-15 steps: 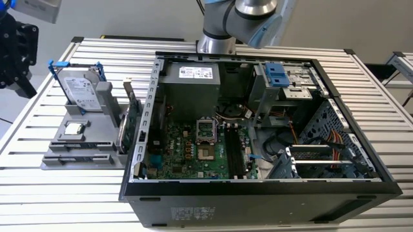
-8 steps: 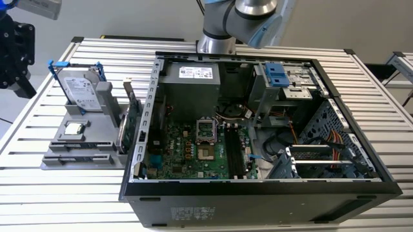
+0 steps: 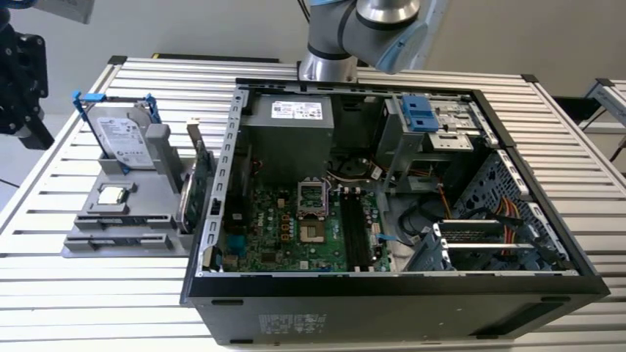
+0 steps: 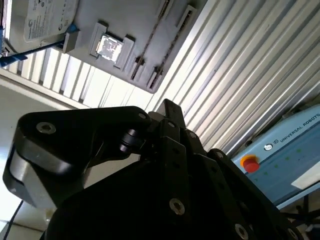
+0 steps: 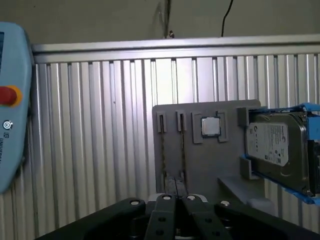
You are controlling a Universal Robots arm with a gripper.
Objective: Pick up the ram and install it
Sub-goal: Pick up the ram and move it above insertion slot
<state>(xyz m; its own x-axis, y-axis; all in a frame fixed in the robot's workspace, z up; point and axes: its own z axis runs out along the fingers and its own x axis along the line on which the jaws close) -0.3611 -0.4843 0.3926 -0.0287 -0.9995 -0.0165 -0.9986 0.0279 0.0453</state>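
- Worktop (image 3: 98, 293): ribbed aluminium slats, carrying everything listed below.
- Computer case (image 3: 411, 315): black tower, lying on its side with the panel off and showing the green motherboard (image 3: 284, 227). Long black slots (image 3: 354, 231) are running near to far on the board.
- Arm (image 3: 377, 29): grey and pale blue, rising out of frame behind the far side of the case.
- Holder (image 5: 205, 160): flat grey tray, sitting on the exterior view's left of the case.
- Hard drive (image 3: 125, 139): silver, in a blue carrier, leaning at the holder's far end.
- Expansion card (image 3: 204, 180): green, standing on edge between holder and case.
- Tool (image 5: 176, 196): black, fingers pressed together and gripping nothing in the first wrist view. It is hanging clear of the holder.
- Ram (image 5: 162, 150): seen edge-on as a long, very thin dark strip, standing in a narrow slot at the holder's near end. It is not in the tool. A second like strip (image 5: 183, 150) is standing just beside it.
- Processor chip (image 5: 210, 126): small silver square, lying between the strips and the hard drive.
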